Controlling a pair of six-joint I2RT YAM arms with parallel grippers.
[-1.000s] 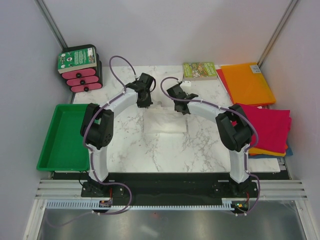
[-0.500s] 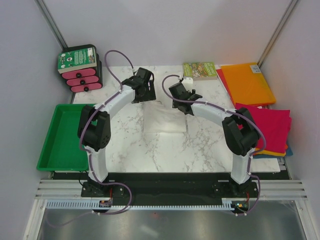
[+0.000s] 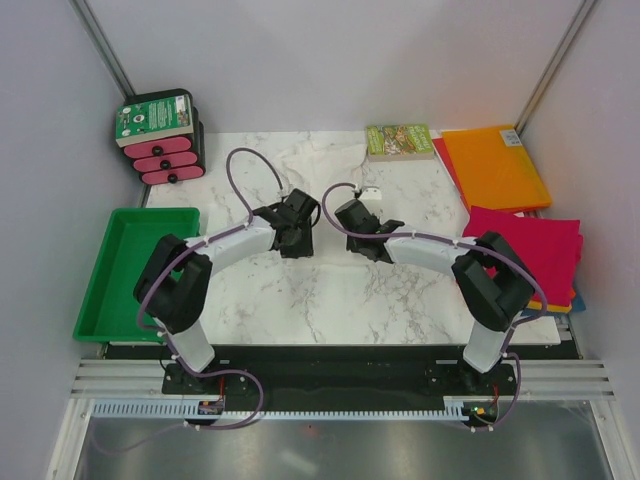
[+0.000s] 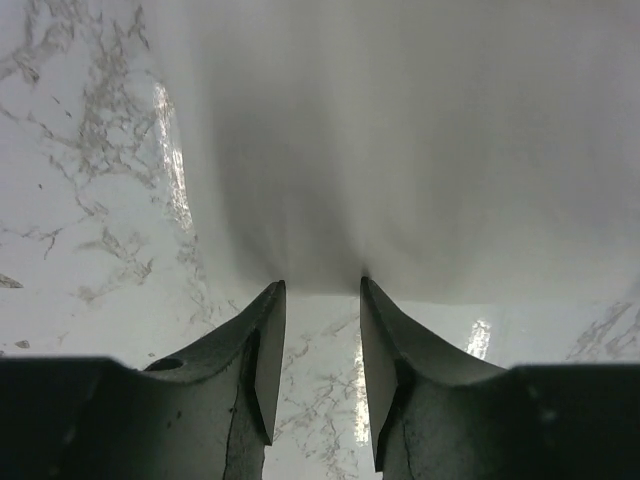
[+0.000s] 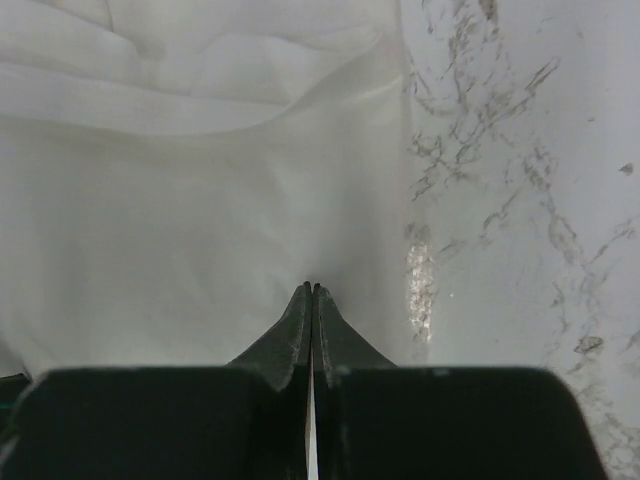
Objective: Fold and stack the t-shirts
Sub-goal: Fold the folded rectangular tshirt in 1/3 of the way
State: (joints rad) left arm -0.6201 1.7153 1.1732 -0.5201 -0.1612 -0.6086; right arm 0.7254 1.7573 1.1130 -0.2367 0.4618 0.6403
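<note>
A thin white t-shirt [image 3: 330,215] lies flat on the marble table between my two grippers. In the left wrist view its near edge [image 4: 400,200] runs just at the tips of my left gripper [image 4: 322,290], whose jaws stand apart with only table between them. My right gripper [image 5: 312,288] is shut, its tips just above the white cloth [image 5: 200,230]. From above, the left gripper [image 3: 296,240] and right gripper [image 3: 368,243] sit close together at mid-table. Folded orange [image 3: 495,165], magenta [image 3: 530,250] and blue [image 3: 578,300] t-shirts lie at the right.
A green tray [image 3: 130,270] sits off the table's left edge. A small green-covered book [image 3: 400,140] lies at the back, next to the orange shirt. A black-and-pink stack [image 3: 160,140] stands at the back left. Walls close in on both sides.
Both arms drew back from the shirt's far edge toward the near side. The left jaws opened and have narrowed partway. The right jaws opened and shut again.
</note>
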